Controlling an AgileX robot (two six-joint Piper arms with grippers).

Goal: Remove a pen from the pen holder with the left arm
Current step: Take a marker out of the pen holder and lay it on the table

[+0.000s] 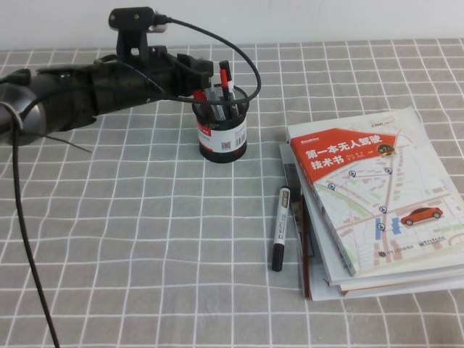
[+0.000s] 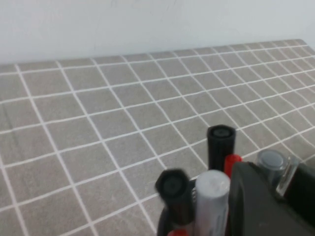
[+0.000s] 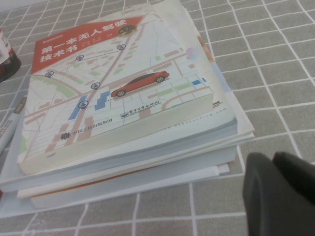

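- left gripper [image 1: 201, 78] hangs at the pen holder [image 1: 222, 138] rim, among the pens [image 1: 225, 78]; its hold cannot be told.
- pull one pen straight up, not tipping the holder.
- right gripper [image 3: 273, 169] rests beside the books [image 3: 123, 98]; state unclear.

At the right of the high view, the top book [image 1: 377, 203] carries the white title 第一本无人驾驶技术书 on a red band across its cover. Print on the pen holder [image 1: 222, 138] label and the marker [image 1: 280, 228] is too small to read.

A plain white wall [image 1: 326, 18] backs the grey checked tablecloth [image 1: 145, 239].
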